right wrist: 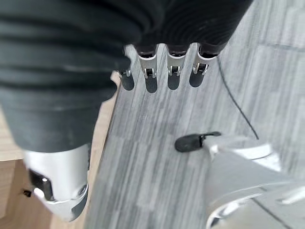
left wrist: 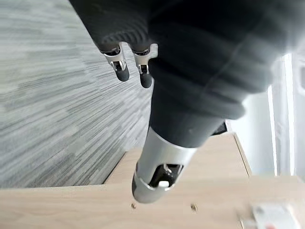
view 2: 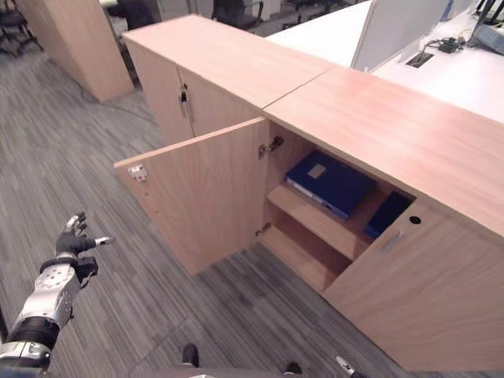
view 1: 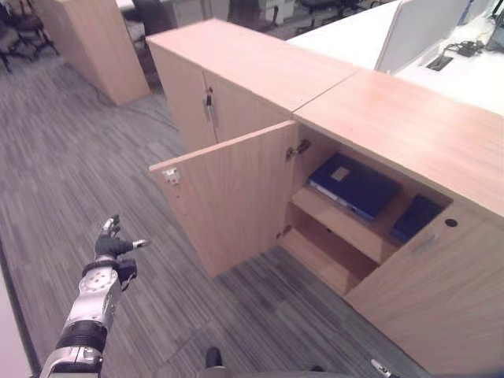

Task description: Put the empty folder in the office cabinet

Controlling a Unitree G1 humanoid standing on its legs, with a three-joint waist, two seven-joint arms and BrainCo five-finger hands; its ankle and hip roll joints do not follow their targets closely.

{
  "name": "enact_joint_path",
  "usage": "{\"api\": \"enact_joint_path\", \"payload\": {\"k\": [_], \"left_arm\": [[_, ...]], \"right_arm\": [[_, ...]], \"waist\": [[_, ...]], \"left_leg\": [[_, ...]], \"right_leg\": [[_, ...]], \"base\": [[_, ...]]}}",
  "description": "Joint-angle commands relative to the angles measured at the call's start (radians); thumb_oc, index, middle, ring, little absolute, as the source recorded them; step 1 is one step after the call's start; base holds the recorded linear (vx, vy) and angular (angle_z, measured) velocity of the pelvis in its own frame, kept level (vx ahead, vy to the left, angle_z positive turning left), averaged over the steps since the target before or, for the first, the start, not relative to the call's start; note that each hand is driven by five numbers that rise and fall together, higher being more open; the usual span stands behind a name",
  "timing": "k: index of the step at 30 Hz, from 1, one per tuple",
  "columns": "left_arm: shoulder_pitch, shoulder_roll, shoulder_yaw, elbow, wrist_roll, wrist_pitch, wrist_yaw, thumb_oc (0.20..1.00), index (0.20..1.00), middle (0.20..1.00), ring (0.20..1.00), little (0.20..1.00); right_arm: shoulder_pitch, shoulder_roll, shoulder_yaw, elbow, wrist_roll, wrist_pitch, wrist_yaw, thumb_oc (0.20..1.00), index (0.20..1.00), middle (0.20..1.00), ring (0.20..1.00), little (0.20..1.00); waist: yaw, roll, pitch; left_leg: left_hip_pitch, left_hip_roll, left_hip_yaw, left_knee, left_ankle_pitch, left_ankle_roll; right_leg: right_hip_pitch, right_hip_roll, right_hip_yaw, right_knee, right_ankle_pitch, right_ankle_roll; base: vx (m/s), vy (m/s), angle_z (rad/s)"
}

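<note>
Blue flat rectangular folder (view 1: 353, 186) I see lying on the upper shelf (view 1: 340, 222) of the light wood cabinet (view 1: 409, 134), long axis running along the shelf, door (view 1: 232, 197) swung open, my left hand (view 1: 112, 246) empty, fingers spread over grey striped carpet (view 1: 71, 165), my right hand (right wrist: 159, 71) straight-fingered, holding nothing.

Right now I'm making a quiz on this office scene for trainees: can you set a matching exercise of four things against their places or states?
Things:
1. large dark blue folder
2. smaller dark blue folder
3. light wooden cabinet door
4. left hand

Places or states:
A. swung wide open
B. flat on the upper shelf, left part
C. held out over the grey carpet, holding nothing
D. on the upper shelf, right end, partly behind the shut door

Pairs: 1-B, 2-D, 3-A, 4-C
</note>
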Motion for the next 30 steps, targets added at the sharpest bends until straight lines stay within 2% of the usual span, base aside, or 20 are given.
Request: {"api": "enact_joint_path", "payload": {"k": [1, 2, 3, 4, 5, 7, 10, 11, 13, 17, 22, 29, 30], "left_arm": [[-0.102, 0.022, 0.017, 0.052, -0.050, -0.068, 0.013, 1.000, 1.000, 1.000, 1.000, 1.000], [-0.109, 0.028, 0.025, 0.066, -0.064, -0.072, 0.018, 1.000, 1.000, 1.000, 1.000, 1.000], [-0.110, 0.034, 0.031, 0.074, -0.070, -0.072, 0.021, 1.000, 1.000, 1.000, 1.000, 1.000], [-0.111, 0.035, 0.030, 0.074, -0.070, -0.073, 0.021, 1.000, 1.000, 1.000, 1.000, 1.000], [-0.116, 0.050, 0.040, 0.092, -0.074, -0.068, 0.022, 1.000, 1.000, 1.000, 1.000, 1.000], [-0.118, 0.068, 0.049, 0.109, -0.069, -0.062, 0.021, 1.000, 1.000, 1.000, 1.000, 1.000], [-0.128, 0.092, 0.048, 0.135, -0.048, -0.057, 0.016, 1.000, 1.000, 1.000, 1.000, 1.000], [-0.128, 0.093, 0.048, 0.135, -0.048, -0.057, 0.015, 1.000, 1.000, 1.000, 1.000, 1.000], [-0.156, 0.108, 0.028, 0.149, -0.040, -0.055, 0.008, 1.000, 1.000, 1.000, 1.000, 1.000], [-0.197, 0.116, -0.007, 0.160, -0.041, -0.053, -0.003, 1.000, 1.000, 1.000, 1.000, 1.000], [-0.339, 0.124, -0.120, 0.208, -0.052, -0.048, -0.032, 1.000, 1.000, 1.000, 1.000, 1.000], [-0.465, 0.108, -0.199, 0.273, -0.074, -0.044, -0.043, 1.000, 1.000, 1.000, 1.000, 1.000], [-0.530, 0.107, -0.236, 0.332, -0.075, -0.038, -0.051, 1.000, 1.000, 1.000, 1.000, 1.000]], "right_arm": [[-0.046, -0.050, -0.044, 0.005, -0.017, -0.001, 0.004, 1.000, 1.000, 1.000, 1.000, 1.000], [-0.050, -0.049, -0.048, -0.007, -0.021, 0.003, 0.012, 1.000, 1.000, 1.000, 1.000, 1.000], [-0.051, -0.047, -0.051, -0.011, -0.024, 0.006, 0.013, 1.000, 1.000, 1.000, 1.000, 1.000], [-0.050, -0.046, -0.051, -0.012, -0.024, 0.006, 0.012, 1.000, 1.000, 1.000, 1.000, 1.000], [-0.056, -0.047, -0.055, -0.015, -0.032, 0.013, 0.015, 1.000, 1.000, 1.000, 1.000, 1.000], [-0.058, -0.043, -0.059, -0.018, -0.034, 0.018, 0.021, 1.000, 1.000, 1.000, 1.000, 1.000], [-0.050, -0.036, -0.066, -0.018, -0.032, 0.024, 0.030, 1.000, 1.000, 1.000, 1.000, 1.000], [-0.050, -0.036, -0.066, -0.018, -0.032, 0.024, 0.030, 1.000, 1.000, 1.000, 1.000, 1.000], [-0.044, -0.034, -0.068, -0.013, -0.038, 0.025, 0.030, 1.000, 1.000, 1.000, 1.000, 1.000], [-0.041, -0.036, -0.065, -0.005, -0.044, 0.029, 0.034, 1.000, 1.000, 1.000, 1.000, 1.000], [-0.046, -0.048, -0.051, 0.001, -0.048, 0.027, 0.035, 1.000, 1.000, 1.000, 1.000, 1.000], [-0.061, -0.055, -0.039, -0.005, -0.035, 0.024, 0.031, 1.000, 1.000, 1.000, 1.000, 1.000], [-0.066, -0.060, -0.031, -0.007, -0.026, 0.023, 0.032, 1.000, 1.000, 1.000, 1.000, 1.000]], "waist": [[0.002, 0.082, -0.035], [0.004, 0.079, -0.040], [0.006, 0.077, -0.042], [0.008, 0.074, -0.041], [0.011, 0.074, -0.042], [0.017, 0.070, -0.047], [0.019, 0.066, -0.057], [0.019, 0.066, -0.057], [0.013, 0.067, -0.060], [0.007, 0.063, -0.064], [-0.013, 0.058, -0.073], [-0.025, 0.058, -0.080], [-0.035, 0.060, -0.085]], "left_leg": [[-0.036, 0.048, -0.011, 0.011, -0.027, -0.021], [-0.014, 0.002, 0.011, 0.016, -0.057, 0.001], [-0.006, -0.022, 0.022, 0.018, -0.075, 0.015], [-0.005, -0.026, 0.026, 0.018, -0.077, 0.017], [0.002, -0.067, 0.038, 0.023, -0.104, 0.041], [0.008, -0.112, 0.052, 0.025, -0.126, 0.065], [0.012, -0.156, 0.058, 0.020, -0.143, 0.084], [0.012, -0.156, 0.058, 0.020, -0.143, 0.084], [0.021, -0.179, 0.061, 0.018, -0.157, 0.093], [0.025, -0.191, 0.061, 0.016, -0.164, 0.100], [0.030, -0.205, 0.066, 0.013, -0.173, 0.108], [0.036, -0.212, 0.075, 0.012, -0.182, 0.112], [0.038, -0.212, 0.080, 0.012, -0.184, 0.112]], "right_leg": [[0.041, -0.033, -0.028, 0.001, -0.090, 0.056], [0.044, -0.088, -0.022, 0.001, -0.060, 0.078], [0.042, -0.117, -0.021, 0.001, -0.042, 0.091], [0.042, -0.122, -0.018, 0.001, -0.042, 0.093], [0.029, -0.166, -0.020, 0.005, -0.007, 0.112], [0.020, -0.211, -0.025, 0.009, 0.035, 0.132], [0.009, -0.250, -0.041, 0.013, 0.100, 0.136], [0.009, -0.250, -0.041, 0.013, 0.100, 0.136], [0.005, -0.273, -0.059, 0.019, 0.150, 0.136], [0.006, -0.283, -0.084, 0.020, 0.192, 0.136], [0.005, -0.298, -0.107, 0.022, 0.264, 0.136], [0.004, -0.306, -0.125, 0.021, 0.309, 0.136], [0.001, -0.307, -0.128, 0.020, 0.332, 0.136]], "base": [[0.17, 0.483, -0.06], [0.16, 0.500, -0.10], [0.12, 0.371, -0.18], [0.08, 0.355, -0.22], [0.05, 0.339, -0.19], [0.06, 0.353, -0.17], [0.03, 0.195, -0.02], [0.04, 0.171, 0.01], [0.03, 0.183, 0.00], [0.01, 0.077, -0.01], [0.01, 0.055, -0.04], [0.01, 0.024, -0.11], [0.00, 0.018, -0.09]]}}
